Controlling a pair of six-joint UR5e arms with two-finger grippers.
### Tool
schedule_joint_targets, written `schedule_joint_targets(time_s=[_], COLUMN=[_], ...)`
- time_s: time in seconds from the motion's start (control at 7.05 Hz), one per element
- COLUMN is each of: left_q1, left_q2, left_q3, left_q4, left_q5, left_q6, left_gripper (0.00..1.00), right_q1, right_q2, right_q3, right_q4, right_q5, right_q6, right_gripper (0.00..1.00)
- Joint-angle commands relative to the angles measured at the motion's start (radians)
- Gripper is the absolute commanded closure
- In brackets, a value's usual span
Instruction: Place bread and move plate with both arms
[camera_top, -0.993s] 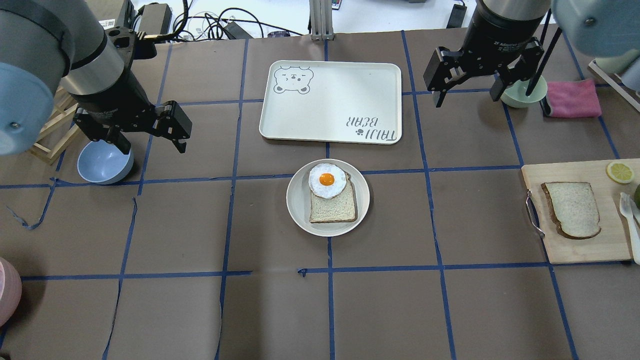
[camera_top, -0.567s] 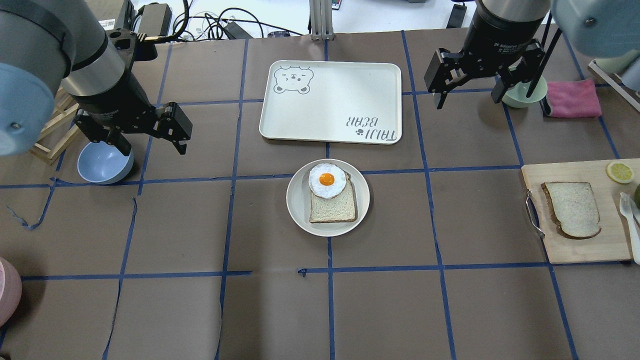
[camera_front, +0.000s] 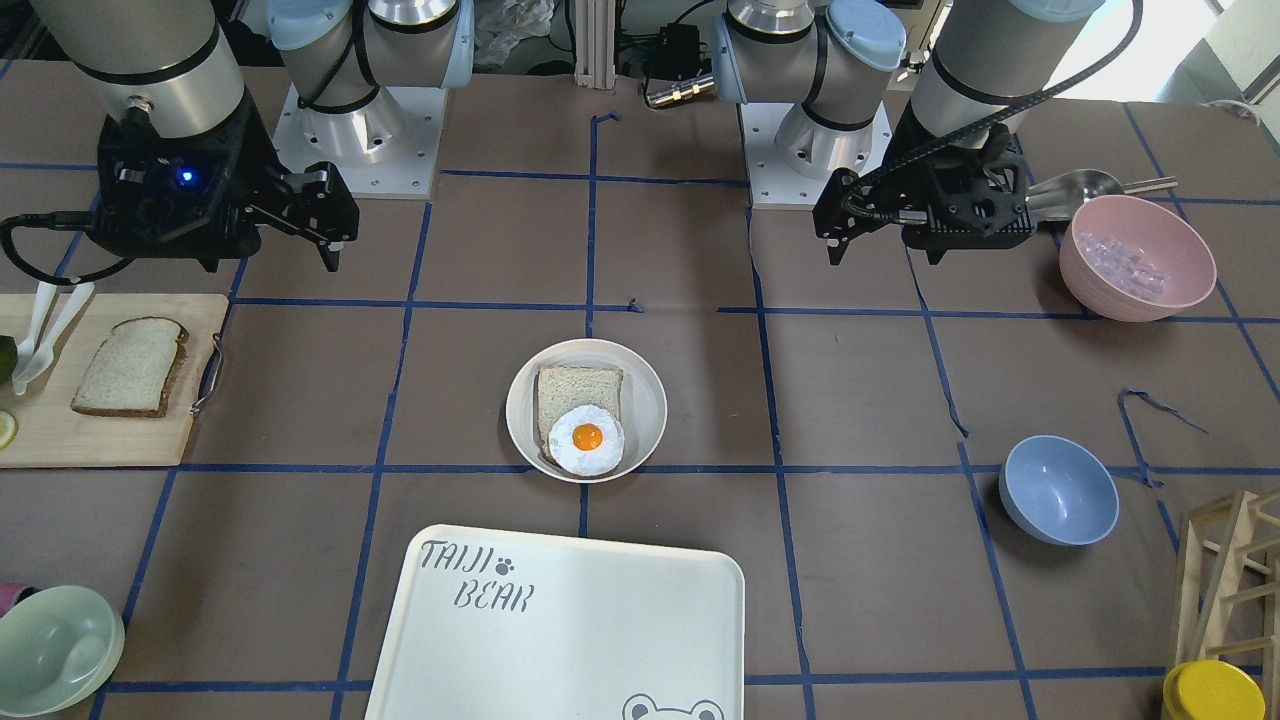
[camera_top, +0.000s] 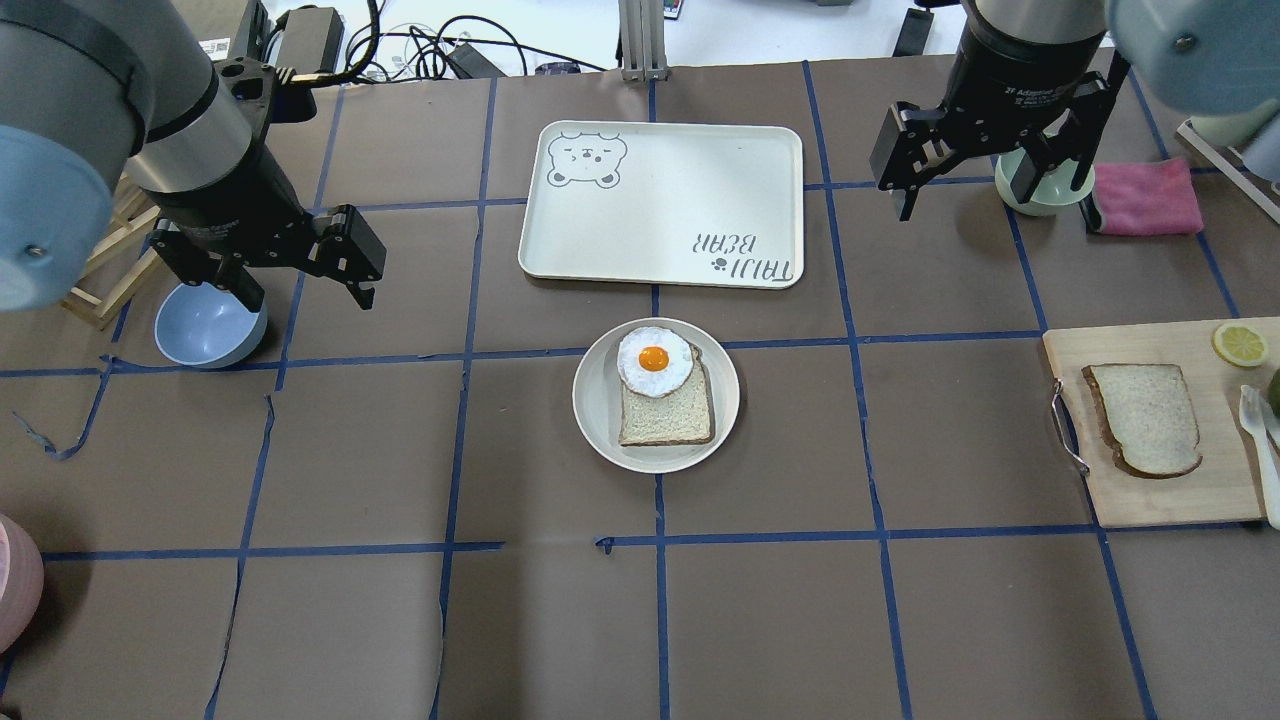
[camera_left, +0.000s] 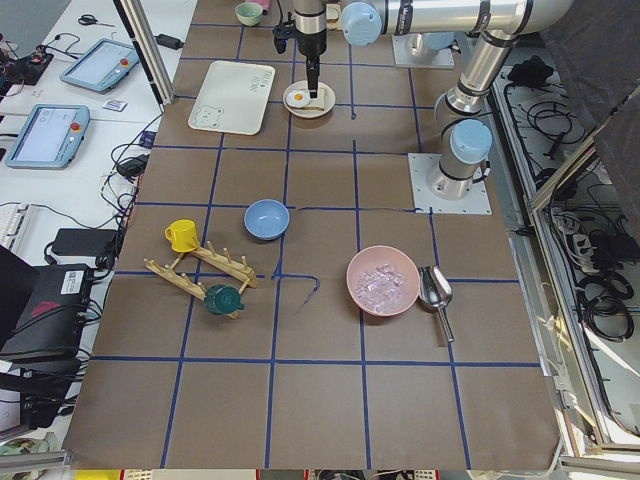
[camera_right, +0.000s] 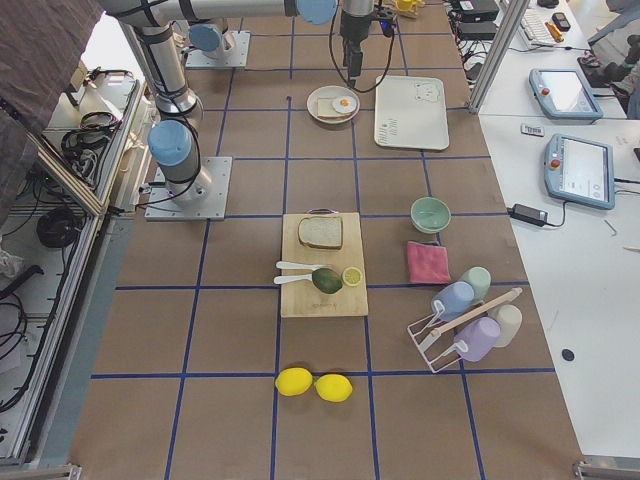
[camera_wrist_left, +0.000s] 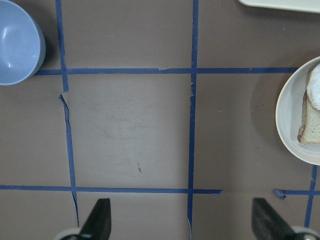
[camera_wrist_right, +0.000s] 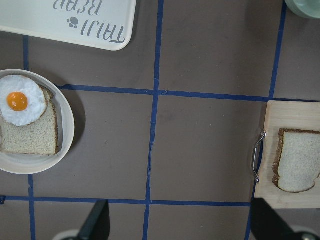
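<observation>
Lying on the wooden board (camera_top: 1180, 490) on the robot's right, the bread (camera_top: 1145, 418) is well apart from both arms. The plate (camera_top: 597, 410) sits mid-table just beside the tray (camera_top: 690, 190) and carries another slice (camera_top: 665, 420) topped with a fried egg (camera_top: 653, 360). The right gripper (camera_top: 965, 195) hangs above the table between the plate and the wooden board, fingers spread wide and empty. The left gripper (camera_top: 307, 295) hovers over bare table, fingers likewise apart, holding nothing.
</observation>
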Motion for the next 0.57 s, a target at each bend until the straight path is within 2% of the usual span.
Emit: schedule_joint_targets(time_s=[0.0,0.28,0.43], left_q1=[0.000,0.002,0.002], left_q2=[0.000,0.000,0.000], left_q3=[0.000,0.003,0.002], left_q4=[0.000,0.003,0.003], left_q5=[0.000,0.000,0.000], left_q6=[0.001,0.000,0.001], left_gripper=[0.00,0.00,0.00], right_q1=[0.000,0.009,0.007], right_q2=[0.004,0.002,0.007], right_q3=[-0.005,-0.015,-0.011], right_q4=[-0.012,-0.020,-0.047], right_q5=[0.015,0.022,0.076], right_q6=[-0.006,-0.009,0.003], right_gripper=[0.00,0.00,0.00])
